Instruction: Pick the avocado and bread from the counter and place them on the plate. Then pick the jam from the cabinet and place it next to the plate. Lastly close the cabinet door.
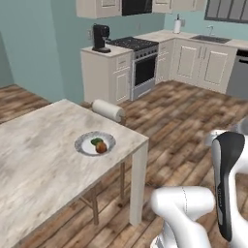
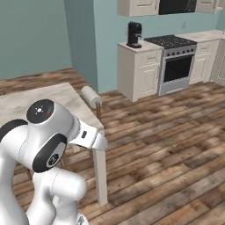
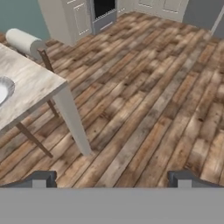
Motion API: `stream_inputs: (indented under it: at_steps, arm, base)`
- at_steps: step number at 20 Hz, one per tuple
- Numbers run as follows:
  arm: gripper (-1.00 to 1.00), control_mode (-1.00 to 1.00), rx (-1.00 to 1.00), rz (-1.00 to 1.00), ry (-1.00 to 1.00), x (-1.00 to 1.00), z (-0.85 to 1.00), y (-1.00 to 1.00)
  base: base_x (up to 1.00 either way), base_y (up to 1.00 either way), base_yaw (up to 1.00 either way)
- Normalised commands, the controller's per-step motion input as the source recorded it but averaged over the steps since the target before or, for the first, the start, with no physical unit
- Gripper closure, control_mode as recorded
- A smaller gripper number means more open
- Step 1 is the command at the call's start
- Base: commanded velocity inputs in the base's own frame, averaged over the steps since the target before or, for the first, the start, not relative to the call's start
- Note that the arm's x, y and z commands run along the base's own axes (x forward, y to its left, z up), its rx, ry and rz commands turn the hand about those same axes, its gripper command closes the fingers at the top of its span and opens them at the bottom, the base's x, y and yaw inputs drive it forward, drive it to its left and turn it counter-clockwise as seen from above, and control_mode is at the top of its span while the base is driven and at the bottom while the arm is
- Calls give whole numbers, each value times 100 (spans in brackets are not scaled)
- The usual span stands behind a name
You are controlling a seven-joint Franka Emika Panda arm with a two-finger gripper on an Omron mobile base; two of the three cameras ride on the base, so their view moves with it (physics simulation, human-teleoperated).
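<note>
Already the avocado (image 1: 97,141) and the bread (image 1: 101,147) lie together on the plate (image 1: 83,145), touching each other, the dark green avocado on the far side and the orange-brown bread on the near side. The plate sits on the counter (image 1: 43,160), a pale marble-topped slab on thin legs, close to that slab's right-hand corner. Beyond the plate, at the slab's far edge, a chair with a white, rounded backrest stands.

From the hand view, the gripper (image 3: 112,178) hangs over the bare wooden floor (image 3: 144,100), off the corner of the counter (image 3: 30,83) and well apart from the plate (image 3: 5,89), whose rim just shows at the left edge. Its two dark fingertips (image 3: 40,178) stand spread wide with nothing between them. The chair's backrest shows past the counter's far edge.

Well beyond the counter, across the floor, a stove (image 1: 138,63) stands against the teal wall between cream base cabinets (image 1: 109,72), and a black coffee machine (image 1: 100,38) rests on the cabinet nearest the counter. Above these, the bottom of a cream wall cabinet (image 1: 99,7) reaches into view; whether its door is ajar cannot be told. Farther right of the stove, a sink (image 1: 210,38) sits in the worktop under a window.
</note>
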Motion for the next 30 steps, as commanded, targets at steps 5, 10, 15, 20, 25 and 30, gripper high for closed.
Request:
stream_inputs:
  at_steps: [5,10,15,20,25,30]
  arm:
    - [-100,100,0,0,0,0,0,0]
    - [-100,100,0,0,0,0,0,0]
    - [-100,100,0,0,0,0,0,0]
    - [-100,100,0,0,0,0,0,0]
    - [-100,100,0,0,0,0,0,0]
    - [-100,100,0,0,0,0,0,0]
  base:
    - [-8,0,-28]
    - [-7,0,-26]
    - [-8,0,-26]
    - [-9,0,-26]
    - [-11,0,-26]
    - [-9,0,-26]
